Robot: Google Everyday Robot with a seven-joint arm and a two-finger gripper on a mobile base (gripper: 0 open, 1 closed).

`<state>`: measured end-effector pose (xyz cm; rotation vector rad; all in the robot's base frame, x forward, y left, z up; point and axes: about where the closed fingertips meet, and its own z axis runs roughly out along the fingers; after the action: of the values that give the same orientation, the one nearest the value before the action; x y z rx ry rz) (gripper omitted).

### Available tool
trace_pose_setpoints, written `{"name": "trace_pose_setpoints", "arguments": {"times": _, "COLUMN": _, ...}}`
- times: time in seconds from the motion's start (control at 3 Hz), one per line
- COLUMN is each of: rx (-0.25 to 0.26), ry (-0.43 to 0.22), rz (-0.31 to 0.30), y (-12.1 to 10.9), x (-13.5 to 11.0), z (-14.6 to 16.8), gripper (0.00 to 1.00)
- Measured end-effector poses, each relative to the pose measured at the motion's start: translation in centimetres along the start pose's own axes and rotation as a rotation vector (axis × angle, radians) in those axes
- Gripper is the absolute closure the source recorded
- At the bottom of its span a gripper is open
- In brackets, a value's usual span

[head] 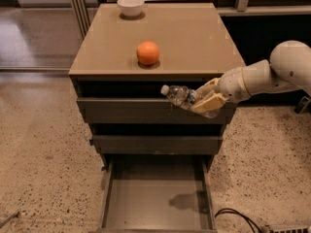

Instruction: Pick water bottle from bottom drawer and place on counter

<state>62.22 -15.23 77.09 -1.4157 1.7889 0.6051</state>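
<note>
My gripper (203, 99) is shut on the water bottle (180, 95), a small clear crinkled bottle with a white cap pointing left. It hangs in the air in front of the top drawer face, just below the counter's front edge. The tan counter (194, 38) carries an orange (147, 53) near its front middle. Far below, the bottom drawer (158, 203) is pulled out, its grey floor bare except for the bottle's shadow. My white arm reaches in from the right.
A white bowl (130, 6) stands at the counter's back left. The two upper drawers (155, 111) stick out slightly. A black cable (238, 217) lies on the speckled floor at the lower right.
</note>
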Motion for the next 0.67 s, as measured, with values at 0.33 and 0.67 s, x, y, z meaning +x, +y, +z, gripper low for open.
{"name": "trace_pose_setpoints", "arguments": {"times": 0.33, "rx": 0.048, "ry": 0.001, "rz": -0.034, "y": -2.9, "x": -1.0, "z": -1.7, "gripper": 1.00}}
{"name": "trace_pose_setpoints", "arguments": {"times": 0.67, "rx": 0.107, "ry": -0.012, "rz": -0.094, "y": -7.2, "x": -2.9, "z": -3.0, "gripper": 1.00}}
